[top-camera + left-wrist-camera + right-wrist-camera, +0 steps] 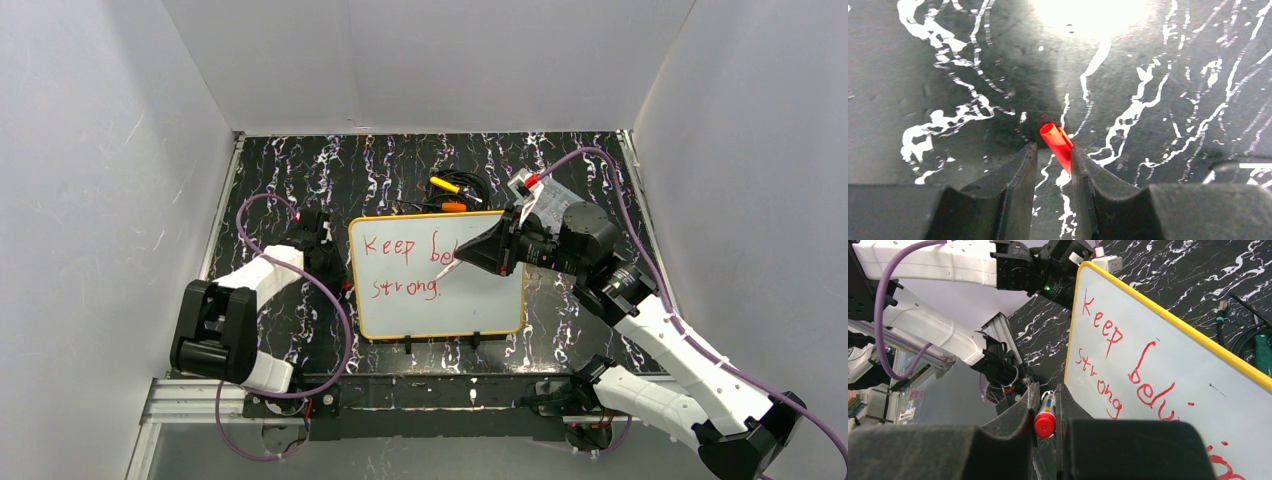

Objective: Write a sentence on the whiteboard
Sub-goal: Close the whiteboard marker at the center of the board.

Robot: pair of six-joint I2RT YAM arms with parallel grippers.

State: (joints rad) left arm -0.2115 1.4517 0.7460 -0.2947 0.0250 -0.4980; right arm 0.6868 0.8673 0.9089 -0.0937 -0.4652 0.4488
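Note:
The whiteboard (pixel 470 300) stands mid-table, with a yellow-orange rim. The sentence (pixel 395 245) is in red: "Keep be…" over "strong."; the rest of the first line is hidden behind my right gripper. My right gripper (pixel 480 253) is in front of the board's middle, shut on a marker (pixel 448 267) whose tip is clear of the board. In the right wrist view the marker's red end (pixel 1044 424) sits between the fingers, with the lettering (pixel 1108 337) beside it on the board (pixel 1188 365). My left gripper (pixel 1054 150), left of the board (pixel 320 238), is at a red marker cap (pixel 1055 140).
A yellow pen (pixel 445 185), an orange object (pixel 454 207) and black cables lie just behind the board. A clear packet (pixel 548 196) sits at the back right. Two black clips (pixel 408 346) stick out from the board's bottom edge. White walls enclose the table.

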